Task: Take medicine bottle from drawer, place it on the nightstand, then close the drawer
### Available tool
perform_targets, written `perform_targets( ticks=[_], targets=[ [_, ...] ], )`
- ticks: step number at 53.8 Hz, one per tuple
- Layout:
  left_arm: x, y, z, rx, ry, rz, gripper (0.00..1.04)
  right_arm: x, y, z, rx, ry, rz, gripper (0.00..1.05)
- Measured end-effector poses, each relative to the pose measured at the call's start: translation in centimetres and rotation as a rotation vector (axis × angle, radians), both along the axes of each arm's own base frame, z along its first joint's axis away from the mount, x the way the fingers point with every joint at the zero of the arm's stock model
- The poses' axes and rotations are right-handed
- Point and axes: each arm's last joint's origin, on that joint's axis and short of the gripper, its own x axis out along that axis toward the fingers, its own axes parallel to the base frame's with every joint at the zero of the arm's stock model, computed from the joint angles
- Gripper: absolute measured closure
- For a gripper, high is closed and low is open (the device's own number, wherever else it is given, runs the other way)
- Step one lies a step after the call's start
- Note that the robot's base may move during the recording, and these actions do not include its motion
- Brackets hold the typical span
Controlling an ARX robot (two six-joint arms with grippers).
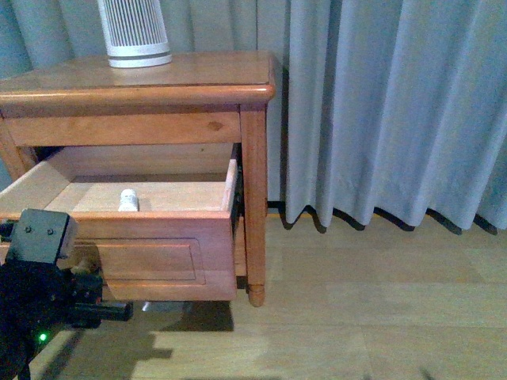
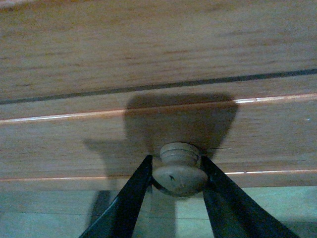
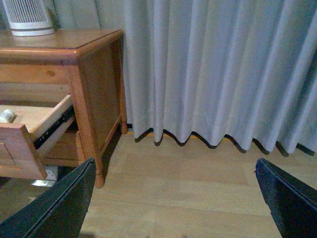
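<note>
Left hand point(image 2: 177, 163) grips knob point(image 2: 179, 177); medicine bottle point(image 1: 128, 199) inside open drawer point(image 1: 158, 247).

This looks like a bedroom in a home. A honey-brown wooden nightstand point(image 1: 198, 75) stands at ten o'clock in the front view, with a white slatted appliance point(image 1: 135, 32) on top. Floor-length grey curtains point(image 1: 380, 103) hang from twelve to three o'clock. A pale plank floor point(image 1: 372, 309) lies at five o'clock.
</note>
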Motion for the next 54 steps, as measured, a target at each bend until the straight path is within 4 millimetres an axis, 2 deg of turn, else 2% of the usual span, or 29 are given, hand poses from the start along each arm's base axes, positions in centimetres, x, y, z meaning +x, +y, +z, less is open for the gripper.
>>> perform_targets(
  ticks=[11,14,23,31,41,48,51,54],
  targets=[
    [-0.7,-0.3,0.0,0.012,0.063,-0.014,0.42,0.0,0.0,0.0,0.000,0.000,0.000,0.07],
    [-1.2,-0.4,0.4,0.011,0.083,-0.013,0.30,0.0,0.0,0.0,0.000,0.000,0.000,0.07],
    [-3.2,-0.2,2.4,0.018,0.141,-0.006,0.06,0.0,0.0,0.0,0.000,0.000,0.000,0.07],
    [-4.9,0.4,6.2,0.020,0.132,-0.006,0.07,0.0,0.0,0.0,0.000,0.000,0.000,0.07],
    [-7.4,1.1,13.5,0.029,-0.020,0.028,0.07,0.0,0.0,0.0,0.000,0.000,0.000,0.07],
    [-10.8,1.2,17.2,0.031,-0.107,0.071,0.07,0.0,0.0,0.0,0.000,0.000,0.000,0.07],
    [-12.1,1.3,18.0,0.026,-0.133,0.090,0.07,0.0,0.0,0.0,0.000,0.000,0.000,0.07],
    [-14.2,1.3,18.8,0.011,-0.163,0.126,0.07,0.0,0.0,0.0,0.000,0.000,0.000,0.07]
  ],
)
